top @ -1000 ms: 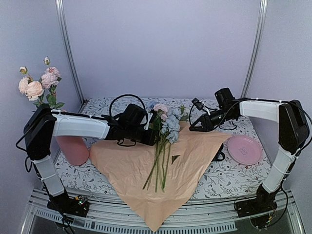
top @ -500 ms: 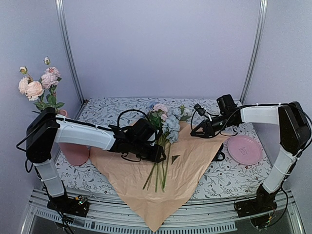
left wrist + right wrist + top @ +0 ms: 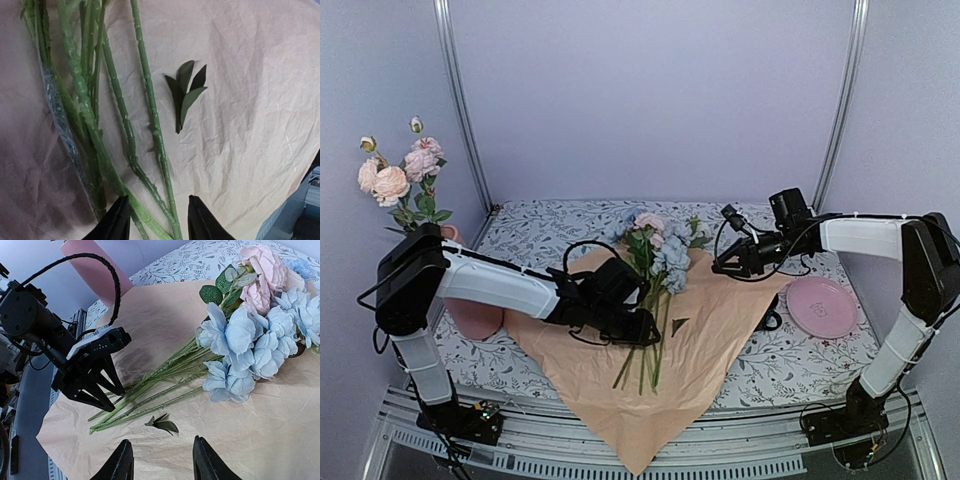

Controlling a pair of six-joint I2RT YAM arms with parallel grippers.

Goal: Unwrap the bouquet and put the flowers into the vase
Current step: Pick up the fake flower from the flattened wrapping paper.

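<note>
Lowered from the pink and blue blooms (image 3: 250,335) to the long green flower stems (image 3: 150,110), the left gripper (image 3: 160,220) is straddling them with parted fingers, needing to close next; the right gripper (image 3: 162,460) is hovering parted, empty.

Both arms are built alike, with glossy white shells on the long links and matte black housings at the joints and wrists. The left arm (image 3: 490,280) has a thick black cable looping over its wrist. The right arm (image 3: 865,235) has thinner black cables beside its wrist camera. The left gripper (image 3: 117,401) has 2 black, tapered, wedge-shaped fingers below a white cover. The right gripper (image 3: 162,462) has black fingers with rounded tips.
</note>
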